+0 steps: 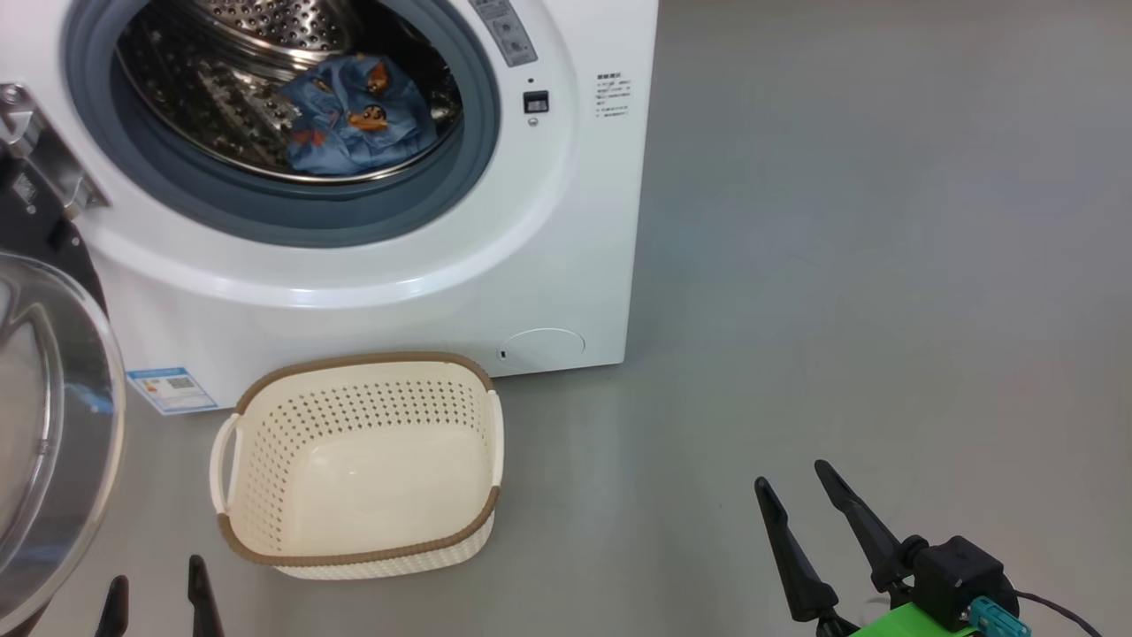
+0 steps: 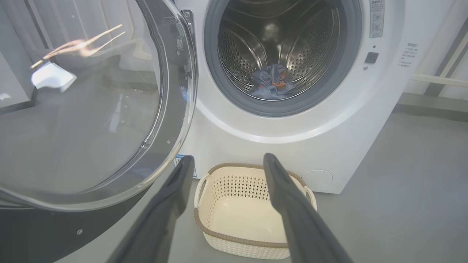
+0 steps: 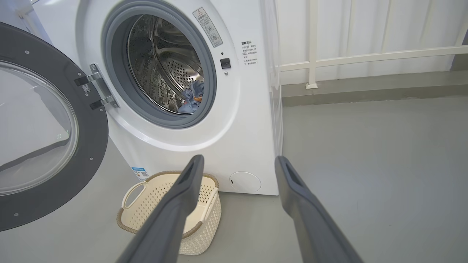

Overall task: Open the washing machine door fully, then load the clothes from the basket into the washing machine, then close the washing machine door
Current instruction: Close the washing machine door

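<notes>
Long dark tapered fingers of the left claw (image 1: pixel 156 571) and right claw (image 1: pixel 791 473) stand spread, gripping nothing, above the smooth grey floor (image 1: pixel 840 265). Just beyond, the perforated cream basket (image 1: pixel 265 478) with its brown woven-look rim sits near the white washing machine (image 1: pixel 566 221). Crumpled light blue clothes (image 1: pixel 358 119) lie in the steel drum (image 1: pixel 203 115), and the round, glass-bowled washing machine door (image 1: pixel 53 425) hangs open at left.

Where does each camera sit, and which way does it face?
Head view: on the head, looking forward and down at the washing machine and empty basket; left gripper lower left, right gripper lower right, both open.
Left wrist view: on the left wrist, facing the drum head-on beside the open washing machine door; own fingers rise from below.
Right wrist view: on the right wrist, facing the machine obliquely; own fingers show.
Shared: all three show the clothes in the drum.
</notes>
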Robot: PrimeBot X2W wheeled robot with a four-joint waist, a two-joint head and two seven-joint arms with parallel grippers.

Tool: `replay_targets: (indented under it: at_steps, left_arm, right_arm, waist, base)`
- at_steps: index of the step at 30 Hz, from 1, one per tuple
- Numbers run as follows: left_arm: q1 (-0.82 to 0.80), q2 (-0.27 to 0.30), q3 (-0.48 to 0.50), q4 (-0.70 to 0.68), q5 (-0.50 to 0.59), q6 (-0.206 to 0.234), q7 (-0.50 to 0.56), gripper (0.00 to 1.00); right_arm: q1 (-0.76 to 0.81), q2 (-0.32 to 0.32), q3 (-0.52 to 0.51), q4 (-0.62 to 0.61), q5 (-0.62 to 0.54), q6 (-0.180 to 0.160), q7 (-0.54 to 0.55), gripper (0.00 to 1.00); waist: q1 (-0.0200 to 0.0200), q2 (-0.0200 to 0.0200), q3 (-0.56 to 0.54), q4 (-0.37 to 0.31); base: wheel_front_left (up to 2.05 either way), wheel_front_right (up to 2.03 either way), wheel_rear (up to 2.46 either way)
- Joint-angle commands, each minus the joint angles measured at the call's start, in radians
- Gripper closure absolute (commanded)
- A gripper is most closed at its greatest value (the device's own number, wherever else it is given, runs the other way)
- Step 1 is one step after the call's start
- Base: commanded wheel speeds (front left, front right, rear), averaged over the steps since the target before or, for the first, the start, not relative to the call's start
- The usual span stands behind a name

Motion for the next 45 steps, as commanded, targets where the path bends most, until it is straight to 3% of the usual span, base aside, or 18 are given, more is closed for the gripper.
replay_targets:
  at_steps: [1, 13, 30, 45]
  left_arm:
    - [-0.031, -0.001, 0.038, -0.026, 0.017, -0.001, -0.013, 0.00]
    - [-0.019, -0.023, 0.046, -0.029, 0.026, -0.006, -0.013, 0.00]
    - [0.006, -0.040, 0.046, -0.022, 0.026, -0.013, -0.013, 0.00]
    - [0.011, -0.051, 0.046, -0.021, 0.022, -0.018, -0.013, 0.00]
  right_arm:
    - [-0.001, -0.007, 0.030, -0.028, -0.006, 0.001, -0.005, 0.00]
    - [0.007, -0.010, 0.032, -0.023, -0.005, 0.001, -0.005, 0.00]
    - [0.012, -0.017, 0.050, -0.011, 0.001, 0.001, -0.005, 0.00]
    - [0.011, -0.020, 0.056, -0.006, -0.003, 0.001, -0.005, 0.00]
  waist:
    - [0.0000, -0.0001, 0.000, 0.005]
    - [0.0000, -0.0001, -0.022, 0.096]
    - [0.0000, -0.0001, -0.042, 0.319]
    - [0.0000, -0.0001, -0.045, 0.425]
  base:
    - [0.00, 0.00, 0.00]
    - [0.00, 0.00, 0.00]
    - [0.00, 0.00, 0.00]
    - [0.00, 0.00, 0.00]
